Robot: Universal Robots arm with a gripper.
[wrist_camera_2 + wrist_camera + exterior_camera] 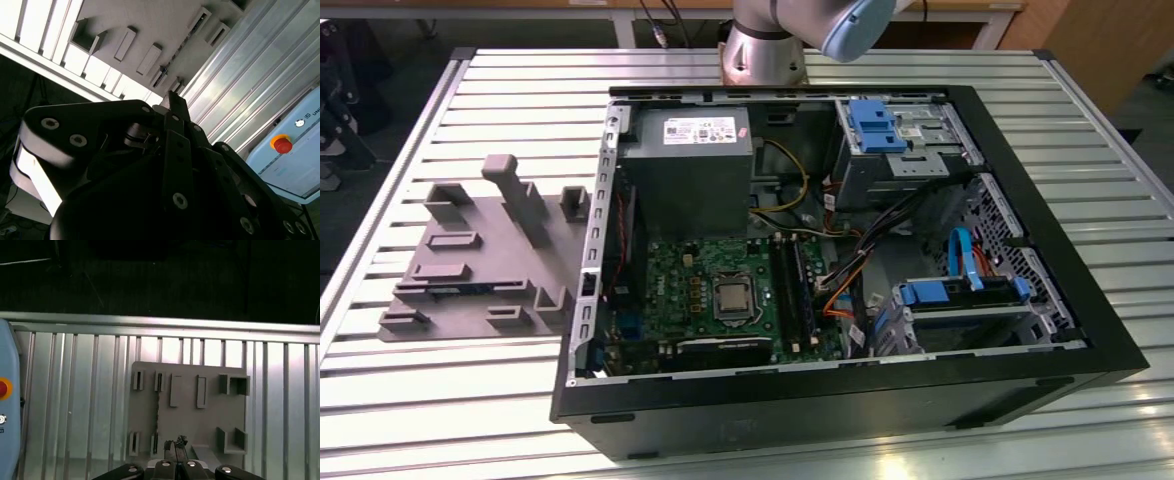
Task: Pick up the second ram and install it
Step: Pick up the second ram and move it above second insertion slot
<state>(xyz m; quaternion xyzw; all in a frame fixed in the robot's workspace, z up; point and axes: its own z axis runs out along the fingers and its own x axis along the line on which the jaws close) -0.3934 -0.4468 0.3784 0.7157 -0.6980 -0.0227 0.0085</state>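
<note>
First wrist view: the fingers (pixel 176 446) appeared closed on each other with nothing between them. The second ram (pixel 157 412) stood on edge in the grey fixture block (pixel 210 425), spanning two slotted posts. Its nearer end lay just beside the fingertips, apart from them. The block rested on the slatted aluminium bench (pixel 75 390). Exterior view: the open computer case (pixel 854 400) sat at the exterior view's right of the block, its motherboard memory slots (pixel 790 285) exposed.
</note>
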